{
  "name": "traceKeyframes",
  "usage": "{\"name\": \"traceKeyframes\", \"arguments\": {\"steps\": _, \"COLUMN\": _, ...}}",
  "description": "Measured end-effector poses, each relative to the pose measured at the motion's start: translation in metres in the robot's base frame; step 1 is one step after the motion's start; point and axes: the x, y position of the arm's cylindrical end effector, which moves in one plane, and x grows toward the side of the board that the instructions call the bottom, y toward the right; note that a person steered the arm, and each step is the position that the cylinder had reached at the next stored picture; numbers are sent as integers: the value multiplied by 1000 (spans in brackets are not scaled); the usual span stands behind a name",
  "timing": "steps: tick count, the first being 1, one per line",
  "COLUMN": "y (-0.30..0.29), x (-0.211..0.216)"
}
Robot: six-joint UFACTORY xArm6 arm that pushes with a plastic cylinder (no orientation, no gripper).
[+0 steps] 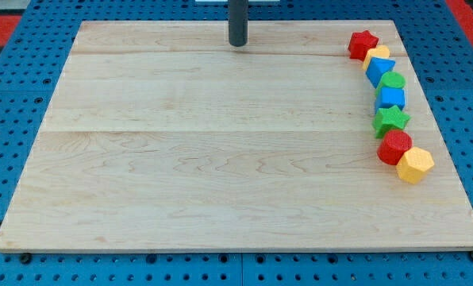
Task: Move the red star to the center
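Lighting: bright, even, overhead; pale wooden board (pixel 221 151) glare-free. Shadows: short, soft, beneath my tip (pixel 237 44). Focus: sharp throughout.

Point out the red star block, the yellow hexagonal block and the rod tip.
red star block (pixel 363 44), camera view, top face.
yellow hexagonal block (pixel 415 164), camera view, top face.
my tip (pixel 237 44), camera view, the rod's very end.

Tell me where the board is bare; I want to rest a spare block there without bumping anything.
Everything from the board's left edge across the middle is bare, bordered at the top by my tip. It is crowded along the view's right edge: a curved row from the red star down to the yellow block, my tip well left of it.
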Motion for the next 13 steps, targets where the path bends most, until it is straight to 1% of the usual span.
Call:
{"name": "traceKeyframes", "arguments": {"steps": 1, "y": -15, "x": -36}}
{"name": "traceKeyframes", "arguments": {"steps": 2, "y": -2, "x": -37}}
{"name": "traceKeyframes", "arguments": {"steps": 3, "y": 65, "x": -38}}
{"name": "traceKeyframes", "arguments": {"steps": 5, "y": 236, "x": -38}}
{"name": "traceKeyframes", "arguments": {"steps": 6, "y": 284, "x": -18}}
{"name": "traceKeyframes", "arguments": {"steps": 7, "y": 285, "x": 16}}
{"name": "traceKeyframes", "arguments": {"steps": 8, "y": 272, "x": 22}}
{"name": "traceKeyframes", "arguments": {"steps": 9, "y": 225, "x": 22}}
{"name": "traceKeyframes", "arguments": {"steps": 11, "y": 94, "x": 29}}
{"name": "traceKeyframes", "arguments": {"steps": 12, "y": 99, "x": 22}}
{"name": "traceKeyframes", "arguments": {"steps": 13, "y": 124, "x": 22}}
